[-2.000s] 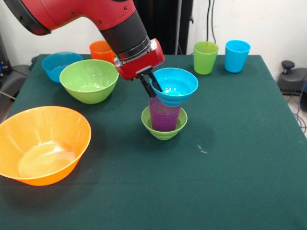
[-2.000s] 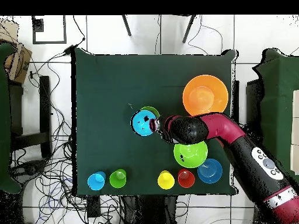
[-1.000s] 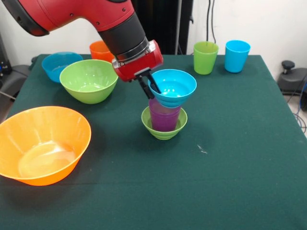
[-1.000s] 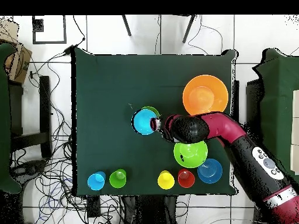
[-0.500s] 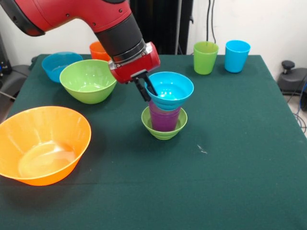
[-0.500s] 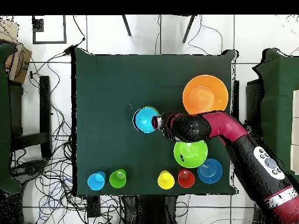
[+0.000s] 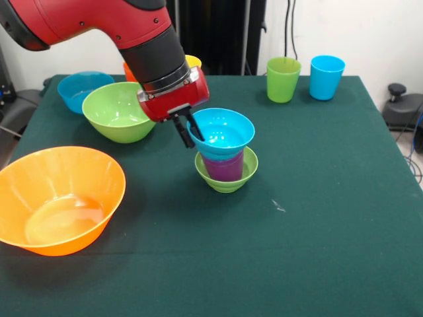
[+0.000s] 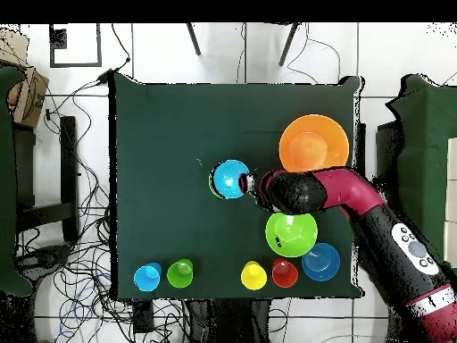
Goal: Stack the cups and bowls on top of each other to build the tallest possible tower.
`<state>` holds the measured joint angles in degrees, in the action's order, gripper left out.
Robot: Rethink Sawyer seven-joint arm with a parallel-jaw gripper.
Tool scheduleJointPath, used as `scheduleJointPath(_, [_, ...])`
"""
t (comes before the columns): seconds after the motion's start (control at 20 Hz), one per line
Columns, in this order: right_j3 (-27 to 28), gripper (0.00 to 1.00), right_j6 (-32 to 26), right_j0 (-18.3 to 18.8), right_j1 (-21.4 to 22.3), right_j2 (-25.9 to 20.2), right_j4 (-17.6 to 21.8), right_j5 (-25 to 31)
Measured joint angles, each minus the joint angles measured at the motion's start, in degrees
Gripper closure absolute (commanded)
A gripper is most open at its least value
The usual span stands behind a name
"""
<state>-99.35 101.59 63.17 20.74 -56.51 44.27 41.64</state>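
My pincer [image 7: 187, 129] pinches the small blue bowl [image 7: 221, 133] by its rim, over the purple cup [image 7: 224, 166] in the small green bowl [image 7: 227, 176] mid-counter. I should level and centre it before letting go.

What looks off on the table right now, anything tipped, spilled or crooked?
Nothing is tipped or spilled. The hand grips the small blue bowl by its rim over the purple cup in the small green bowl. The blue bowl sits off-centre, toward the hand's side.
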Motion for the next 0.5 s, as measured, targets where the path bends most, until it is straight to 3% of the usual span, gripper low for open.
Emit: scheduleJointPath(0.5, [0.1,1.00,0.0,0.0,0.0,0.0,0.5,0.0])
